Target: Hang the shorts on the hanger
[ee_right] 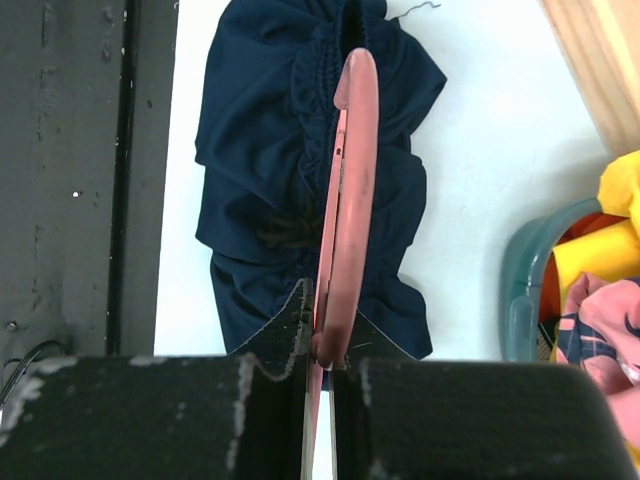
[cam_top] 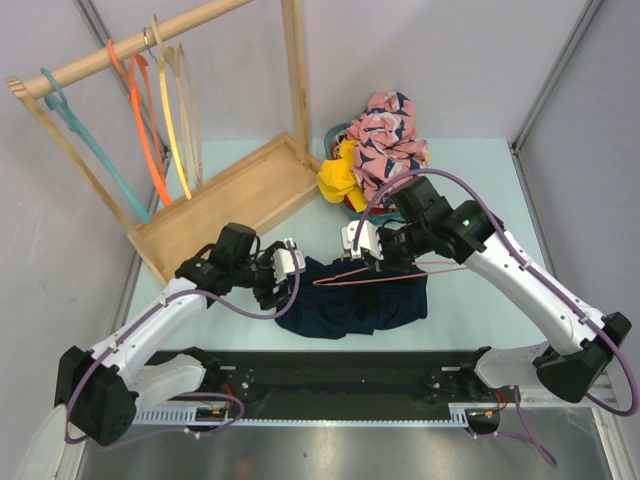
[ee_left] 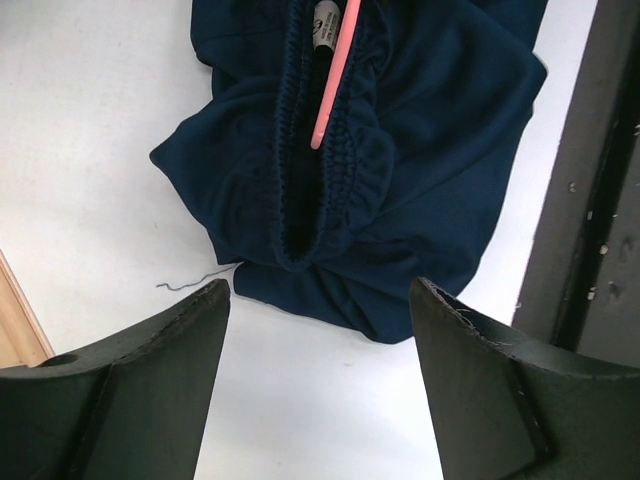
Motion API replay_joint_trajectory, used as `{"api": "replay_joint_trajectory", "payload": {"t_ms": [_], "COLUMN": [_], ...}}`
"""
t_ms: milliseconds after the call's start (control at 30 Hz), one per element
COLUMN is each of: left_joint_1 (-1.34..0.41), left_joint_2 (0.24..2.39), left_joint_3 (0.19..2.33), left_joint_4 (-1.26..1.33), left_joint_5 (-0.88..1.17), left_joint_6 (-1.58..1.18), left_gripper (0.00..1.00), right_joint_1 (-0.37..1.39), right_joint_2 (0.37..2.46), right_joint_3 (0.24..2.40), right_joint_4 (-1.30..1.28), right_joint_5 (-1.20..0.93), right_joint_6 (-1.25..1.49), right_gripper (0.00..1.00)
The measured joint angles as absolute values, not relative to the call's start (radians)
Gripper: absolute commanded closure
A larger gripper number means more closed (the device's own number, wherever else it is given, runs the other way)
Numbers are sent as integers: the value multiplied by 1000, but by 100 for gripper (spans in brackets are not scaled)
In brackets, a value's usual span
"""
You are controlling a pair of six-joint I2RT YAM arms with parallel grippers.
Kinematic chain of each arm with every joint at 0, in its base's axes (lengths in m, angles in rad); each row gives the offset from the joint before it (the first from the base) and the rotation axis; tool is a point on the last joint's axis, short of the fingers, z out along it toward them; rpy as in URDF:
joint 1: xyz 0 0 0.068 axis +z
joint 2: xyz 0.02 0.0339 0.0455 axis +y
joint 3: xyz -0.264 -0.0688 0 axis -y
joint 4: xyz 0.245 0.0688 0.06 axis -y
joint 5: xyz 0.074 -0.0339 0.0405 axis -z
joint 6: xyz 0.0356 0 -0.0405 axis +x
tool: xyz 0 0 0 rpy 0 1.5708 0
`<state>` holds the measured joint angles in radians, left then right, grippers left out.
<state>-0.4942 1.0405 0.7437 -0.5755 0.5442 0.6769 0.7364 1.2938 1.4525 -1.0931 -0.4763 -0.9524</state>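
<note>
Our right fingers (ee_right: 275, 345) are clamped on the hanger (ee_right: 350, 180), holding it over the shorts (cam_top: 350, 308), which lie bunched on the near middle of the bench (cam_top: 480, 200). The hanger's left tip is at the waistband (ee_left: 292, 150). Our left fingers (ee_left: 180, 335) stand apart, empty, just left of the shorts. We judge the threading barely begun.

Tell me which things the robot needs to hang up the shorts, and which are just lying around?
For the job: shorts; pink hanger, gripped by the right pincer; left pincer, open by the shorts.

Just lying about: basket with a floral garment and a yellow garment; rack with teal hanger, orange hanger and yellow hanger.
</note>
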Motion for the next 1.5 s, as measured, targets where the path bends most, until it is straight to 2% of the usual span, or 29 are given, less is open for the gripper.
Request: {"api": "replay_joint_trajectory", "payload": {"t_ms": [300,500,600,633,700,800,900,1467,1500], "left_joint_1": [-514,-515,-517,-519,-527,-538,-542,-576,-581], "left_joint_2": [1112,1172,1185,1187,1190,1198,1198,1140,1140], "left_joint_3": [727,719,708,704,699,699,699,785,794], "left_joint_4": [-514,-465,-446,-439,-434,-427,-429,-493,-496], "left_joint_5": [511,503,505,506,509,519,532,538,538], "left_joint_6": [735,771,792,799,813,837,852,827,818], "left_gripper": [22,31,43,52,61,87,100,100,96], "right_joint_1": [736,737,738,738,738,737,726,686,686], "right_joint_2": [1317,1333,1370,1385,1406,1425,1435,1539,1539], "right_joint_3": [1452,1453,1453,1453,1453,1453,1453,1431,1427], "right_joint_4": [-1087,-1085,-1072,-1065,-1054,-1038,-1021,-874,-860], "right_joint_5": [-477,-488,-499,-505,-509,-524,-553,-716,-725], "right_joint_6": [-962,-978,-983,-984,-985,-984,-975,-912,-906], "right_gripper": [100,100,100,100,100,100,100,100,100]}}
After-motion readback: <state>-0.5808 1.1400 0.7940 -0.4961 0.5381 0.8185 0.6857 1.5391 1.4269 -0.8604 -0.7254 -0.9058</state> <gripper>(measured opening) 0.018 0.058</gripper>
